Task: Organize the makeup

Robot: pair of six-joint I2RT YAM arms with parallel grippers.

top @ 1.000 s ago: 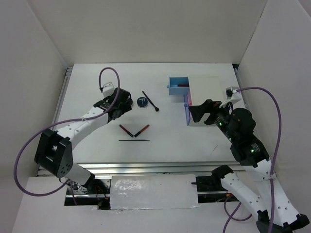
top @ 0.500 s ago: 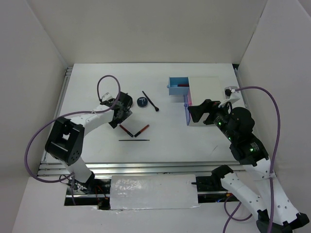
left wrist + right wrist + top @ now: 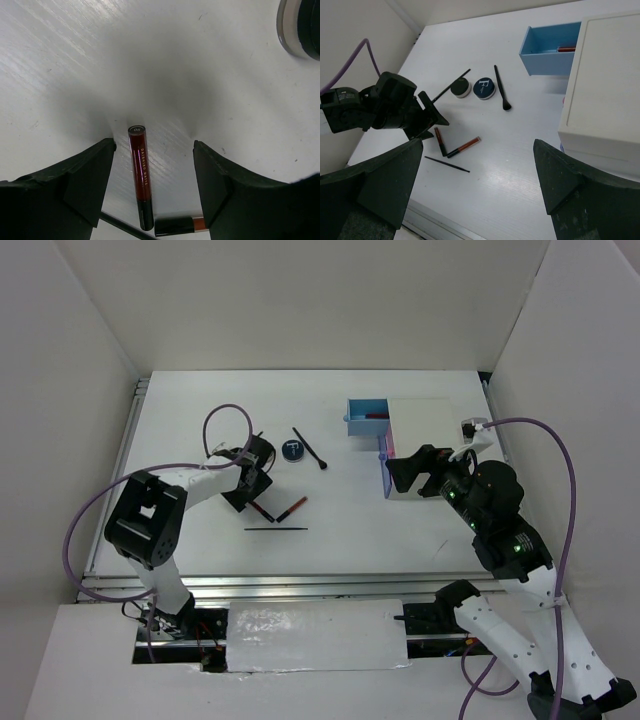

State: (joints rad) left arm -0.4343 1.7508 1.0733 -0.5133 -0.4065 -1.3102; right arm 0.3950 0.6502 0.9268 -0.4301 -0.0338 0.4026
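Note:
My left gripper [image 3: 245,492] is open and low over the table, its jaws either side of a red-and-black stick [image 3: 140,172] that lies flat between them, closer to the left finger [image 3: 85,175]. A second red-and-black stick [image 3: 292,508] lies tip to tip with it. A thin black pencil [image 3: 276,529] lies just in front. A blue-topped compact [image 3: 293,450] and a brush [image 3: 310,449] lie farther back. A white-rimmed black compact [image 3: 461,89] and another thin black stick [image 3: 451,86] show in the right wrist view. My right gripper [image 3: 405,472] is open and empty, in the air by the box.
A white box [image 3: 430,440] stands at the right. Its blue drawer [image 3: 367,420] is pulled out with a red stick [image 3: 566,49] inside. A purple drawer [image 3: 386,465] is open on its left side. White walls enclose the table.
My left gripper has moved from beside the compacts toward the near side and now straddles the red-and-black stick. The right arm has not moved.

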